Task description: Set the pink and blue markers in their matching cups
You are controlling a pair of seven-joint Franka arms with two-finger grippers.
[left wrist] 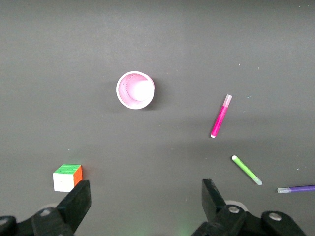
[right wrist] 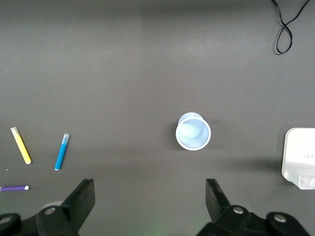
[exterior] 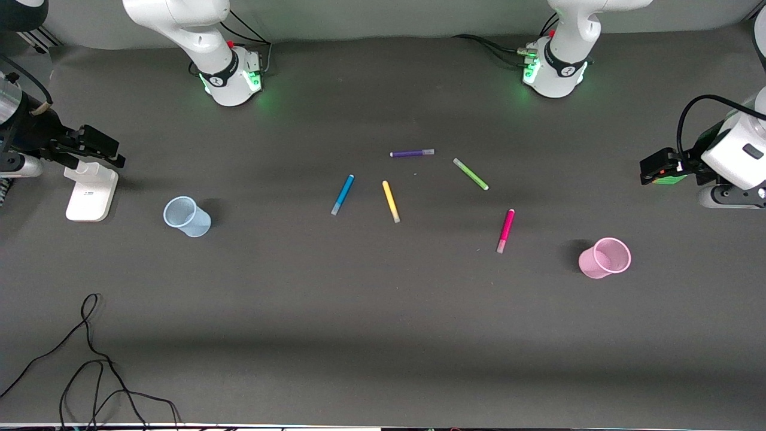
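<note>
A black cable (exterior: 90,353) lies looped on the table (exterior: 371,335) nearest the front camera, toward the right arm's end. Next stands the pink cup (exterior: 604,258) (left wrist: 135,90), upright and with nothing inside, toward the left arm's end. The pink marker (exterior: 505,230) (left wrist: 221,116) lies flat close by it, slightly farther from the camera and toward the table's middle, apart from the cup. The pale blue cup (exterior: 187,216) (right wrist: 193,132) stands upright and unfilled toward the right arm's end, beside a white stand (exterior: 91,190) (right wrist: 300,157). The blue marker (exterior: 343,194) (right wrist: 61,151) and a yellow pen (exterior: 391,201) (right wrist: 20,145) lie side by side near the middle, not touching. A green pen (exterior: 470,174) (left wrist: 246,170) lies farther off, and a purple pen (exterior: 412,153) (left wrist: 296,189) (right wrist: 14,188) farthest. A colour cube (left wrist: 67,177) rests on the table near the left arm.

Left gripper (left wrist: 145,206): raised over the table at the left arm's end, close to the cube, fingers spread wide, holding nothing. Right gripper (right wrist: 150,206): raised over the right arm's end, close to the pale blue cup, fingers likewise spread and unloaded.
</note>
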